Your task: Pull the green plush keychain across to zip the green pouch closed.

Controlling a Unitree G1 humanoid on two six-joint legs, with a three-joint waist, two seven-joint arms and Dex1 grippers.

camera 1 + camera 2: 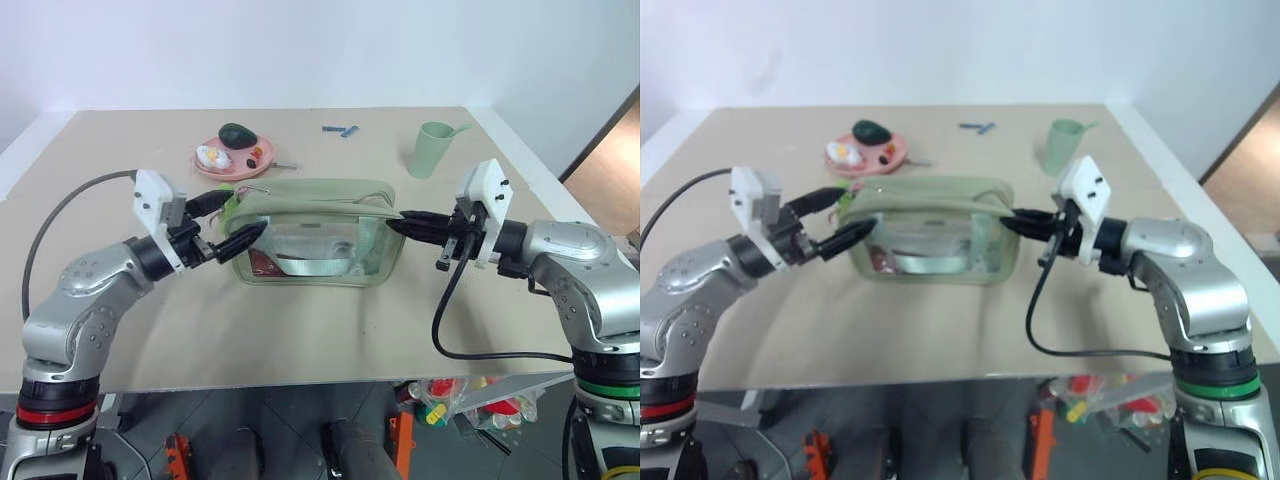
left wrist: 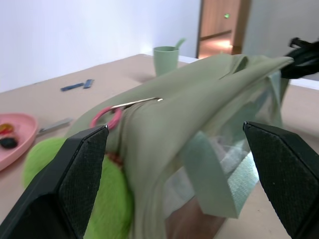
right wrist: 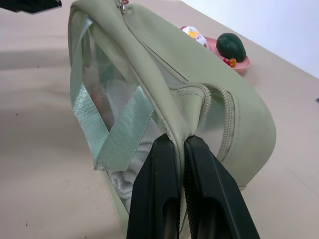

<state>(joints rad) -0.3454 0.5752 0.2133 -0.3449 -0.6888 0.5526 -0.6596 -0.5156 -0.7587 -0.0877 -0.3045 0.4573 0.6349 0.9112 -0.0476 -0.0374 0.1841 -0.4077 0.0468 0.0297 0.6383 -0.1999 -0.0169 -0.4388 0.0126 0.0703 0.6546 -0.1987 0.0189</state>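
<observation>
The green pouch sits at frame centre on the table. The right gripper is closed, pinching the pouch's end seam. The left gripper is fully spread at the pouch's opposite end, holding nothing. The green plush keychain lies just beside that end, centre-left.

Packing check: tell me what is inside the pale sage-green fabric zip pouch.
Through the pale sage-green fabric zip pouch's clear plastic side window, something white and something dark reddish show, behind the green webbing strap. What they are, and anything under the fabric top, is covered.
</observation>
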